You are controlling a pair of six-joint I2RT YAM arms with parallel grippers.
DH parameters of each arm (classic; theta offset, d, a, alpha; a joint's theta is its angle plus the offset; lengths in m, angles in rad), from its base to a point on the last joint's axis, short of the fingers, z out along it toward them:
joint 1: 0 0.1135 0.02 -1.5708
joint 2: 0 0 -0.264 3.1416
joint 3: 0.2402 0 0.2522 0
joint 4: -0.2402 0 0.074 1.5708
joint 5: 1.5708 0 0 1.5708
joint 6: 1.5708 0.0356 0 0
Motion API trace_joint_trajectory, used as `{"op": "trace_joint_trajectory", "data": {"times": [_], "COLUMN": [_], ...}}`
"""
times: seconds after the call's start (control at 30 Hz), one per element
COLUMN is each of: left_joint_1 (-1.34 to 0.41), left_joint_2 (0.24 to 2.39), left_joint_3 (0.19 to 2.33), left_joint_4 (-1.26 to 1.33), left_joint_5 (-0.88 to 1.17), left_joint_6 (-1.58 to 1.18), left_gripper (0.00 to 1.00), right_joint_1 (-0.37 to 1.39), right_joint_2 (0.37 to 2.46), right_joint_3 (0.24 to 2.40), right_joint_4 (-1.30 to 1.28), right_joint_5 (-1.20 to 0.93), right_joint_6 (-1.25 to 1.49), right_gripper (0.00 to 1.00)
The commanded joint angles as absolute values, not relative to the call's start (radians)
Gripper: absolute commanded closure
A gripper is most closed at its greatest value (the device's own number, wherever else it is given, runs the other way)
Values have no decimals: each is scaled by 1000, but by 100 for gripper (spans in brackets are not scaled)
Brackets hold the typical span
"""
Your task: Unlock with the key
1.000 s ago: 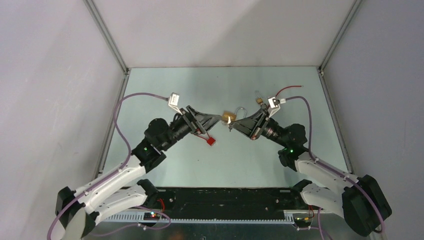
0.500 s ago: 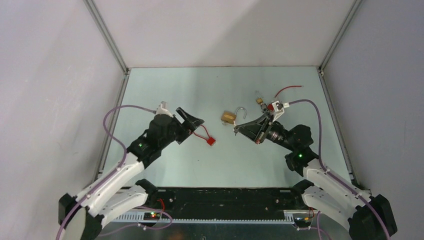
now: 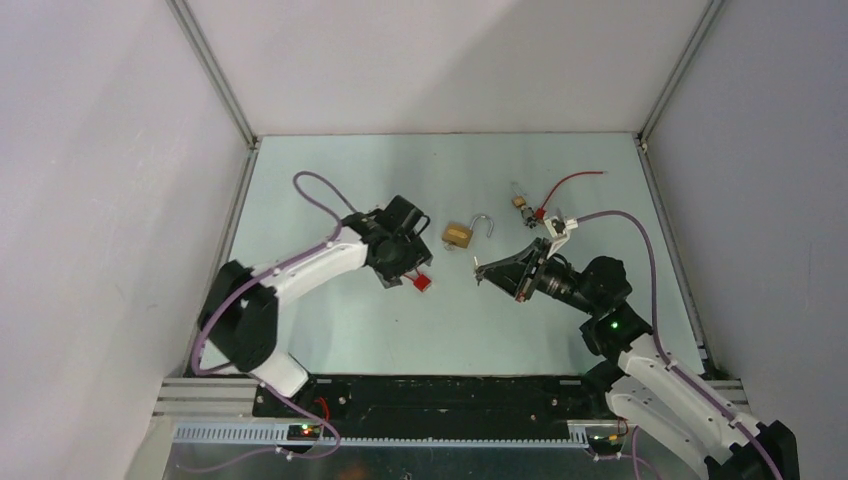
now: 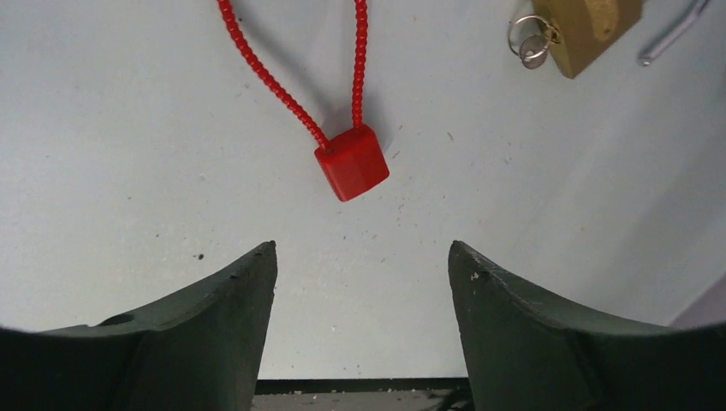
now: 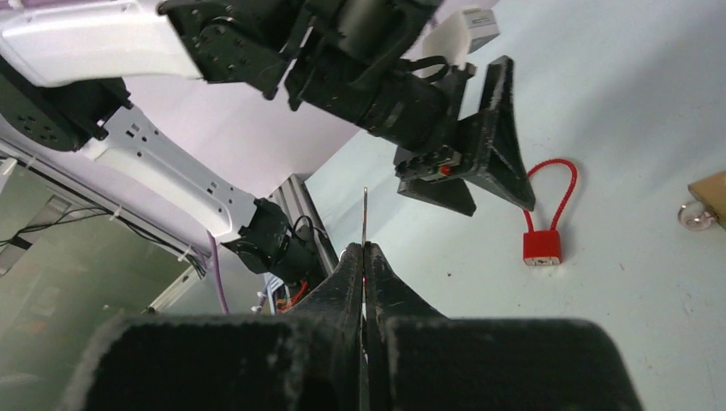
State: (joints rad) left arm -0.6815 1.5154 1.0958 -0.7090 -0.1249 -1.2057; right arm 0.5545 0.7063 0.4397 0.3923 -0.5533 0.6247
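Right gripper [image 3: 478,268]: jaws closed on the key [image 5: 365,214] (blade edge-on), top-view centre, lower right of the padlock [image 3: 458,235]. Left gripper [image 4: 361,282]: jaws open, empty; red tag [image 4: 352,161] upper centre of its view.

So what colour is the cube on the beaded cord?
The plastic cube is red, clearest in the left wrist view.

No readable text, labels, numbers or signs on anything.

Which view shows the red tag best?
Left wrist: the red tag lies close and large, ahead of the open left end effector. The top view shows only a small red spot; the right wrist shows it small, with its loop.
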Motion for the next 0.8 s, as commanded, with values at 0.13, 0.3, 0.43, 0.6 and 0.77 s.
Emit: {"op": "trace_joint_trajectory", "data": {"times": [0.13,0.3,0.43,0.6,0.77], "left_joint_1": [-707,-708,-704,-690,-680], "left_joint_2": [1772,1855,1909,1956,1965], "left_joint_3": [1269,1312,1347,1364,1358], "left_joint_4": [-834,-839,-840,-840,-838], "left_joint_5": [-182,-186,-193,-196,-195], "left_joint_6": [-1239,-1250,-1248,-1251,-1253], "left_gripper": [29,33,36,40,43], "right_joint_1": [554,541,525,510,502], "right_joint_2": [630,612,611,619,631], "right_joint_3": [436,431,424,420,421], "right_joint_4": [282,264,263,269,286], "right_joint_5": [-535,-552,-570,-589,-602], "right_joint_6": [550,542,542,540,542], "right_gripper": [100,100,100,100,100]}}
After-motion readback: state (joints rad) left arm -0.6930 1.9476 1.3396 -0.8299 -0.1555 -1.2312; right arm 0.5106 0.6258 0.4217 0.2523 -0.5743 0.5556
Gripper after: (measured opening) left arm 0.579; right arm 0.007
